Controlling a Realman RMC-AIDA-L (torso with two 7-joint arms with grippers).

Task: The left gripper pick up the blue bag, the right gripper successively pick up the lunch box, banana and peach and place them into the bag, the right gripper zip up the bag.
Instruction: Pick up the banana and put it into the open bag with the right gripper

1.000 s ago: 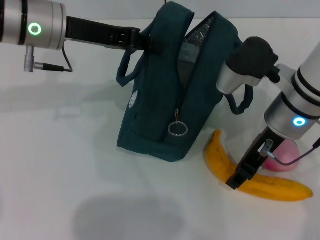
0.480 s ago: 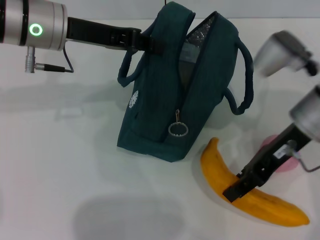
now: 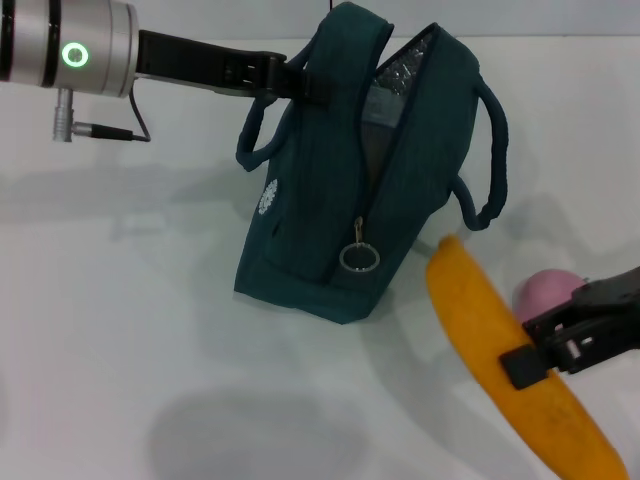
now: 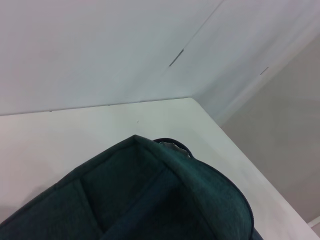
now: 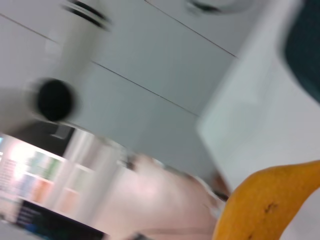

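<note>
Yellow banana [image 3: 510,360], tip toward bag [image 3: 340,200]

A white table [image 3: 120,330] fills the head view, with soft grey shadows at lower centre. In the left wrist view, a pale panelled wall [image 4: 100,50] rises behind the table's far corner.

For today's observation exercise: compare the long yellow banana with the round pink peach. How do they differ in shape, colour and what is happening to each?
The long yellow banana is stretched and curved; the round pink peach is compact and ball-like. The banana is yellow-orange, the peach pale pink. The right gripper is clamped across the banana's middle, while the peach sits untouched on the white table, partly hidden behind the gripper. The banana shows far more of itself than the peach. Both lie outside the open blue fabric bag.
</note>
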